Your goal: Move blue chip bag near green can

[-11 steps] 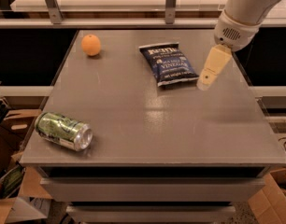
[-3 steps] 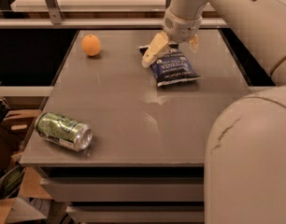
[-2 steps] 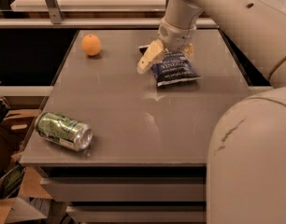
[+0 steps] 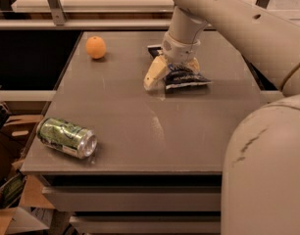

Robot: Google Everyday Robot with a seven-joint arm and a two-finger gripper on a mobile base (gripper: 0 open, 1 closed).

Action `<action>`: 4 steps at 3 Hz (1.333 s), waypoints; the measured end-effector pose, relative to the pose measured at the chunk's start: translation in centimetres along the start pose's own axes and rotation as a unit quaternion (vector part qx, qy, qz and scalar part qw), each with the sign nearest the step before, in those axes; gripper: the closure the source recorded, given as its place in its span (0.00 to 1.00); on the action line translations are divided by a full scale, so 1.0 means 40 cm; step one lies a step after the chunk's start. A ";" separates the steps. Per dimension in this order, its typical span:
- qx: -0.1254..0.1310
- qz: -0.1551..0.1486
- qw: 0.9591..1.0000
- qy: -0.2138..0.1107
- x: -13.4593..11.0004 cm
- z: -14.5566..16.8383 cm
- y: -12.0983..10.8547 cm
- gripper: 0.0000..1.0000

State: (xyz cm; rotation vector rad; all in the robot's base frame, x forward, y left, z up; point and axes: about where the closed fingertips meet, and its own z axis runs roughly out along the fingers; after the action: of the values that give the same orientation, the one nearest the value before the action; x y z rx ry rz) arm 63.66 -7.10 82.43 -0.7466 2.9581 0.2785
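A grey table [image 4: 189, 131] fills the room's middle. The gripper [image 4: 172, 76] is at its far side, fingers [image 4: 153, 75] spread apart with the blue chip bag [image 4: 187, 78] lying between them. The green can [image 4: 66, 137] lies well apart, front-left of the fingers, with an orange [image 4: 96, 47] off to their left.

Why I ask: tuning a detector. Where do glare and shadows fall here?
Camera view: pale glare streak mid table; the green can glints at its silver end; soft shadows by the orange and under the gripper, jaws open astride the blue chip bag; the arm fills the lower right.
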 end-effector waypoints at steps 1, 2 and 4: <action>-0.001 -0.005 1.000 0.004 0.005 0.013 0.004 0.41; -0.001 -0.006 1.000 0.004 0.004 0.005 0.005 0.64; -0.001 -0.006 1.000 0.004 0.001 -0.015 0.008 1.00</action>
State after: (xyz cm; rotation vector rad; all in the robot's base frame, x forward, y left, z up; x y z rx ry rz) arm 63.44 -6.95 83.08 -0.7667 2.9612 0.2782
